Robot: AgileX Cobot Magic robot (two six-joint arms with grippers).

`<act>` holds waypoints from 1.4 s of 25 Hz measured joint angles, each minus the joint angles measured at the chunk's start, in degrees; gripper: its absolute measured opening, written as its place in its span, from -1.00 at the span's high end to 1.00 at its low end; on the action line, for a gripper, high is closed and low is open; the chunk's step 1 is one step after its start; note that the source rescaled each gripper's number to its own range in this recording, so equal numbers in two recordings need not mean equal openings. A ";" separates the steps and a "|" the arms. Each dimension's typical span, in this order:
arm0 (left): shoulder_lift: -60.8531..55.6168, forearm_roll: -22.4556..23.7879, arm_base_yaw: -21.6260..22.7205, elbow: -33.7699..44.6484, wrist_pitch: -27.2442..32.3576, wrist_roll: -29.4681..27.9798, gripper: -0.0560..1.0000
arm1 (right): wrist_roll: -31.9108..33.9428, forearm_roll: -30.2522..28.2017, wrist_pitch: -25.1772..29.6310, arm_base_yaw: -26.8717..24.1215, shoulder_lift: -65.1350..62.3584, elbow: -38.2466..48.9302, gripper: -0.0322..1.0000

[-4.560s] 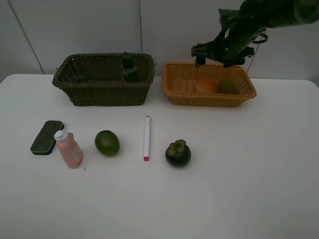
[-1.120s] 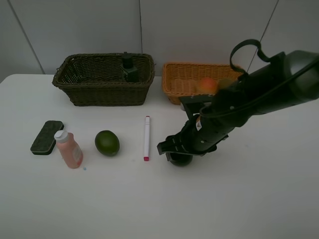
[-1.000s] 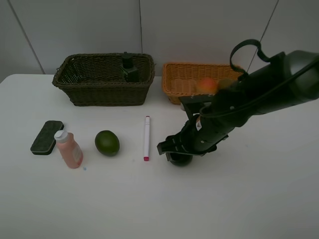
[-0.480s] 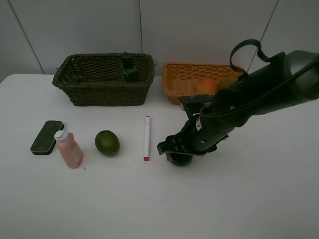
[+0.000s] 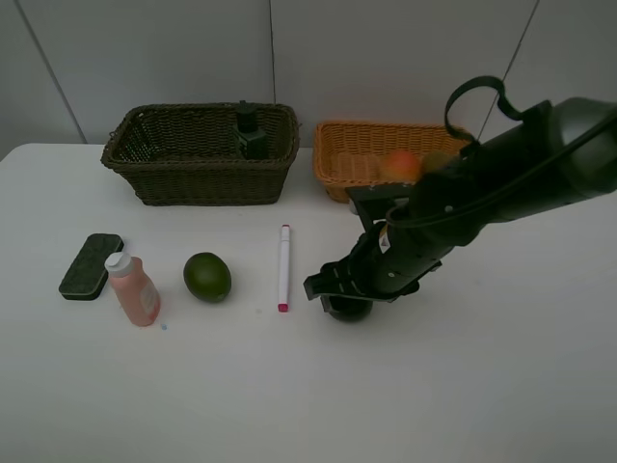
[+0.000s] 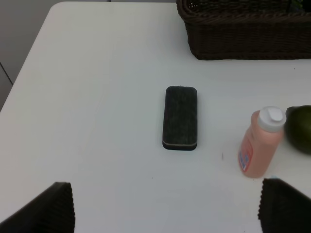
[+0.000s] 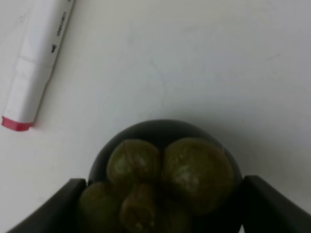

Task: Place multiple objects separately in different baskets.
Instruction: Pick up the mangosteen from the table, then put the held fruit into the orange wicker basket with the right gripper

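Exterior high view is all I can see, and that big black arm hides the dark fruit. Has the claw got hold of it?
Observer: Yes, it seems. The right wrist view shows the right gripper with its fingers pressed against both sides of the mangosteen, which sits on the table.
Operator: Which way up is the fruit?
Observer: Its green leafy cap points up toward the wrist camera.
Operator: Where is the other arm?
Observer: Outside your view. The left wrist view shows the left gripper wide open and empty above the table, near the eraser and the pink bottle.
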 joint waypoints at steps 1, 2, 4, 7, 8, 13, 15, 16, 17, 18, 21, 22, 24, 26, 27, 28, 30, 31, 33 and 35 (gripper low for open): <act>0.00 0.00 0.00 0.00 0.00 0.00 -1.00 | 0.00 0.00 0.07 0.00 0.00 0.00 -0.43; 0.00 0.00 0.00 0.00 0.00 0.00 -1.00 | 0.00 0.00 0.30 0.00 -0.09 0.00 -0.43; 0.00 0.00 0.00 0.00 0.00 0.00 -1.00 | 0.00 0.05 0.73 0.00 -0.59 0.00 -0.43; 0.00 0.00 0.00 0.00 0.00 0.00 -1.00 | 0.00 0.05 2.34 0.00 -1.95 -0.45 -0.43; 0.00 0.00 0.00 0.00 0.00 0.00 -1.00 | 0.00 0.00 3.38 0.00 -2.43 -1.07 -0.43; 0.00 0.00 0.00 0.00 0.00 0.00 -1.00 | 0.00 -1.87 10.11 0.00 -3.23 -7.21 -0.43; 0.00 0.00 0.00 0.00 0.00 0.00 -1.00 | 0.00 -3.39 12.98 0.00 -3.29 -10.14 -0.43; 0.00 0.00 0.00 0.00 0.00 0.00 -1.00 | 0.00 -4.16 13.98 0.00 -3.29 -11.72 -0.43; 0.00 0.00 0.00 0.00 0.00 0.00 -1.00 | 0.00 -4.99 15.03 0.00 -3.29 -13.02 -0.43; 0.00 0.00 0.00 0.00 0.00 0.00 -1.00 | 0.00 -5.91 16.01 0.00 -3.29 -14.56 -0.43; 0.00 0.00 0.00 0.00 0.00 0.00 -1.00 | 0.00 -8.03 17.85 -0.71 -3.29 -18.65 -0.43; 0.00 0.00 0.00 0.00 0.00 0.00 -1.00 | 0.00 -8.38 18.09 -1.27 -3.29 -19.98 -0.43; 0.00 0.00 0.00 0.00 0.00 0.00 -1.00 | 0.00 -8.99 18.37 -2.59 -3.22 -22.45 -0.43; 0.00 0.00 0.00 0.00 0.00 0.00 -1.00 | -0.37 -9.24 18.37 -4.24 -2.90 -24.63 -0.43; 0.00 0.00 0.00 0.00 0.00 0.00 -1.00 | -0.94 -9.22 18.31 -5.02 -2.54 -25.79 -0.43; 0.00 0.00 0.00 0.00 0.00 0.00 -1.00 | -1.37 -9.22 17.99 -5.62 -2.13 -26.72 -0.43; 0.00 0.00 0.00 0.00 0.00 0.00 -1.00 | -1.88 -9.27 17.19 -6.97 -0.79 -28.94 -0.43; 0.00 0.00 0.00 0.00 0.00 0.00 -1.00 | -1.99 -9.27 16.73 -7.56 0.02 -30.03 -0.43; 0.00 0.00 0.00 0.00 0.00 0.00 -1.00 | -2.03 -9.27 15.61 -8.92 1.78 -31.90 -0.43; 0.00 0.00 0.00 0.00 0.00 0.00 -1.00 | -2.15 -9.78 14.83 -10.07 3.89 -33.52 -0.43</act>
